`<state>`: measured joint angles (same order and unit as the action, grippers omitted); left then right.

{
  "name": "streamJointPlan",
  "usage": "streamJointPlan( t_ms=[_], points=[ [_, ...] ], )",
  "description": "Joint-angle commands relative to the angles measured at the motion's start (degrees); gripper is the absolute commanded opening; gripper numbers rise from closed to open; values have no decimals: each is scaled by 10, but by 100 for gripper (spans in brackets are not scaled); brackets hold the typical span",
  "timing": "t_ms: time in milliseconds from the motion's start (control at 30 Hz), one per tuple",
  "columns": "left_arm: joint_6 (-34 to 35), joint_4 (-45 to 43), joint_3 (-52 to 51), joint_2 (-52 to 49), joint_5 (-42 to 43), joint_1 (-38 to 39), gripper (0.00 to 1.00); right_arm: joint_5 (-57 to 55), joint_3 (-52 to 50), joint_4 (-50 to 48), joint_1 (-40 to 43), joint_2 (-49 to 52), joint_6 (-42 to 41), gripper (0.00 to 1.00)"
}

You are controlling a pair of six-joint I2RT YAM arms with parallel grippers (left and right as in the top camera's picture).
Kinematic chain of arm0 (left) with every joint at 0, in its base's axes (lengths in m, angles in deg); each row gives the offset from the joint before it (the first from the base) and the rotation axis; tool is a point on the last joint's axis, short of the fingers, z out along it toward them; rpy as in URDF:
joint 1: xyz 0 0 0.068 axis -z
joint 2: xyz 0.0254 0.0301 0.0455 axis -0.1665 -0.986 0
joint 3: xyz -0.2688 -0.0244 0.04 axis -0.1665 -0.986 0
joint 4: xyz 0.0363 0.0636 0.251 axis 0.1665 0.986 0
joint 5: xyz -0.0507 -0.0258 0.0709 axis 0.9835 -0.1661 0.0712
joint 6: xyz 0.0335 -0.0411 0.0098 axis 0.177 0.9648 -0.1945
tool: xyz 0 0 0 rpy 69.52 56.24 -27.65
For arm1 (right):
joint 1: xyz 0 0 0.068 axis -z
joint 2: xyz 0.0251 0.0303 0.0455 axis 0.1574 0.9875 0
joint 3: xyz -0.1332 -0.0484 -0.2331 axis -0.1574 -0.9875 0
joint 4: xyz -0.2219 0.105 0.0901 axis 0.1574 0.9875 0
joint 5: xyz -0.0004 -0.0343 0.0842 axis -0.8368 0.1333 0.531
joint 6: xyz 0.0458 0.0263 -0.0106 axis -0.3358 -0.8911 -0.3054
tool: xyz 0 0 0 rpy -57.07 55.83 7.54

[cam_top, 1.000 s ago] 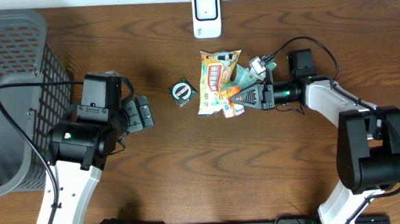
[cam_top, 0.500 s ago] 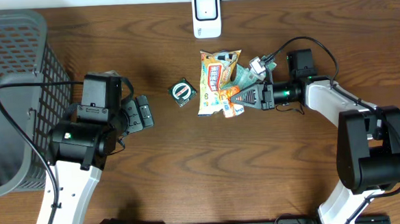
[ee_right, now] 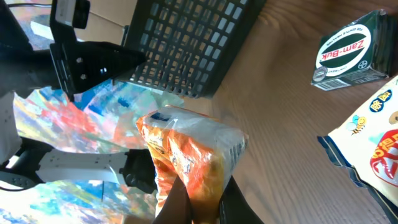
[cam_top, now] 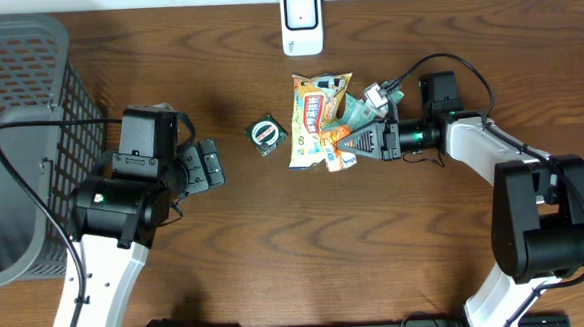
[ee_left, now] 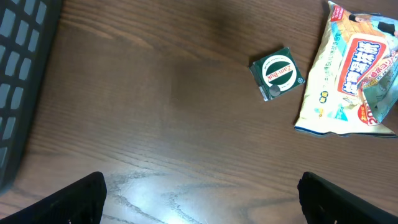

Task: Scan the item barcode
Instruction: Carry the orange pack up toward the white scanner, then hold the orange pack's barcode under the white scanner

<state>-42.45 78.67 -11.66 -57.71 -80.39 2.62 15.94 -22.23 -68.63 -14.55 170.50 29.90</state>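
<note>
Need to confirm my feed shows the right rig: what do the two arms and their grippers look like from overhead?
Both the left arm and right arm pair white links with boxy black joint housings, and a black cable loops along each. The left gripper and right gripper are black; the right's fingers taper to a wedge.

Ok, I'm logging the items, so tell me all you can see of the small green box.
The green box is small and squarish, seemingly printed card, its top showing a white ring and red band reading Zam-Buk. It lies flat, turned askew, on the wooden table, left of the snack bag and apart from it. Only the table touches it.
</note>
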Motion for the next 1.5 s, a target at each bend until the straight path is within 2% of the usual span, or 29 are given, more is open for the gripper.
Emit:
streamJointPlan(
  t_ms=[0, 100, 167, 200, 500, 733, 833, 1067, 1300, 1367, 1467],
  points=[
    [5, 0, 5, -2, 1, -1, 98, -23, 8, 4, -2, 5, 8, 1],
    [5, 0, 5, -2, 1, -1, 98, -104, 8, 20, -7, 5, -28, 1],
    [5, 0, 5, -2, 1, -1, 98, -245, 8, 50, -16, 5, -92, 1],
    [5, 0, 5, -2, 1, -1, 98, -275, 8, 63, -19, 5, -98, 1],
    [5, 0, 5, -2, 1, -1, 98, -388, 21, 146, -27, -7, -85, 1],
    [5, 0, 5, -2, 1, -1, 98, -547, 110, 256, -35, -57, -38, 1],
    [5, 0, 5, -2, 1, -1, 98, -598, 153, 265, -42, -73, -24, 1],
    [5, 0, 5, -2, 1, -1, 98, -643, 212, 222, -63, -76, 19, 1],
    [5, 0, 5, -2, 1, -1, 98, -644, 214, 87, -93, -76, 40, 1],
    [5, 0, 5, -2, 1, -1, 98, -653, 214, 29, -101, -76, 38, 1],
    [5, 0, 5, -2, 1, -1, 98, -682, 214, -8, -104, -76, 17, 1]
  ],
)
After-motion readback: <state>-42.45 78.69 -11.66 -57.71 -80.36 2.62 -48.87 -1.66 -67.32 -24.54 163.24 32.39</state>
